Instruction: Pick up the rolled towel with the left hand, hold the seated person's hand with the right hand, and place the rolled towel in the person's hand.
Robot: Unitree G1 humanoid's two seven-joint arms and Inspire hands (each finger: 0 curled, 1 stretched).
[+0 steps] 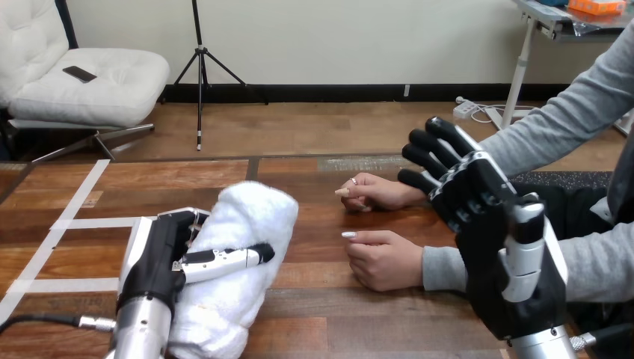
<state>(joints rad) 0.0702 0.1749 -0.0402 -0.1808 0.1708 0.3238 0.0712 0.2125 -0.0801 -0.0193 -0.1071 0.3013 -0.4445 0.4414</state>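
Left hand (pixel 161 258): thumb clasped over fluffy white rolled towel (pixel 250 217).
Right hand (pixel 478 217): raised, fingers straight, beside person's farther hand (pixel 377 192).

Dark wooden table (pixel 321 329), white tape strips (pixel 90 223) at left

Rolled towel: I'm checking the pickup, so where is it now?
The rolled towel is at the head view's lower left, over the table's left part, with the left robot hand curled round it, left of the person's hands.
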